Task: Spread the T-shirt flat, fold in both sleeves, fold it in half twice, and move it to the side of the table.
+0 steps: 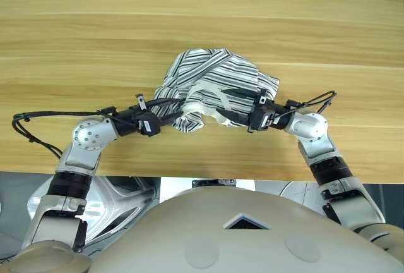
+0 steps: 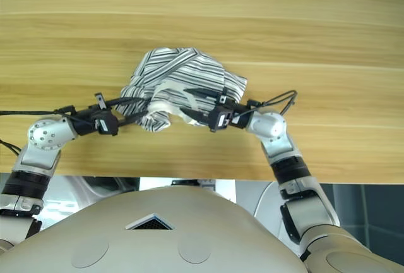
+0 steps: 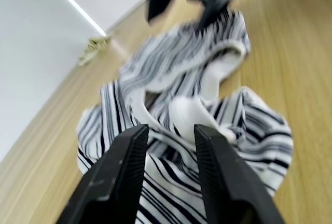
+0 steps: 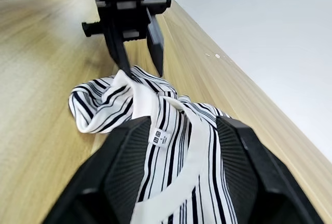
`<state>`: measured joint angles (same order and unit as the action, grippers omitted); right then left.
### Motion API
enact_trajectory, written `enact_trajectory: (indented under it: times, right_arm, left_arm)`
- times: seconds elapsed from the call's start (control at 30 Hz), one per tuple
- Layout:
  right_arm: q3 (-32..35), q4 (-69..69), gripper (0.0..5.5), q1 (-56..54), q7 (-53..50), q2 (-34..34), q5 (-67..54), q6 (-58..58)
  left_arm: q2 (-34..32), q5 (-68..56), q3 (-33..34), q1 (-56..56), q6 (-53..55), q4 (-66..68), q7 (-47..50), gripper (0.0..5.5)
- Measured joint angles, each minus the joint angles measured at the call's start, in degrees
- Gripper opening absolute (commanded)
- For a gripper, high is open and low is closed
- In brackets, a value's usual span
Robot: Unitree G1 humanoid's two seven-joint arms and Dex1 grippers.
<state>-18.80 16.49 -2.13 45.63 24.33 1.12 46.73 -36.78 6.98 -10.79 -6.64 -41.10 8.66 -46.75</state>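
1. T-shirt [image 1: 214, 80] crumpled, centred by the near edge of the table [image 1: 189, 20]; wood stretches either side and beyond.
2. Left gripper [image 3: 171, 130] spread at its hem; right gripper [image 4: 181, 125] spread wide over the collar [image 4: 174, 185].

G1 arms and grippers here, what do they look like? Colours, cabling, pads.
Both the left arm and right arm: silver-grey shells, round elbow housings, black bands on the upper arms. Black cables loop loose outside both forearms. The left gripper and right gripper: matte black, two fingers each, finely ribbed pads.
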Motion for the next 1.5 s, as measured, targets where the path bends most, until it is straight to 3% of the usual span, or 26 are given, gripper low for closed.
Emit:
enact_trajectory:
  times: [0.5,1.1,1.5]
  right_arm:
    - [-1.3,-0.3,2.32,-0.4,-3.4,-0.3,3.7,-1.6]
    - [-0.8,-2.5,2.32,-1.2,-5.6,2.0,5.4,-2.8]
    - [-2.1,11.6,2.32,-6.8,-5.8,4.5,11.0,-1.6]
  left_arm:
    - [-8.4,11.4,-1.1,-1.5,4.0,-8.4,1.5,1.63]
    - [-14.8,22.5,-2.1,3.5,4.1,-3.5,10.0,1.63]
    - [-16.3,20.8,-1.4,2.2,4.9,-3.1,11.4,1.63]
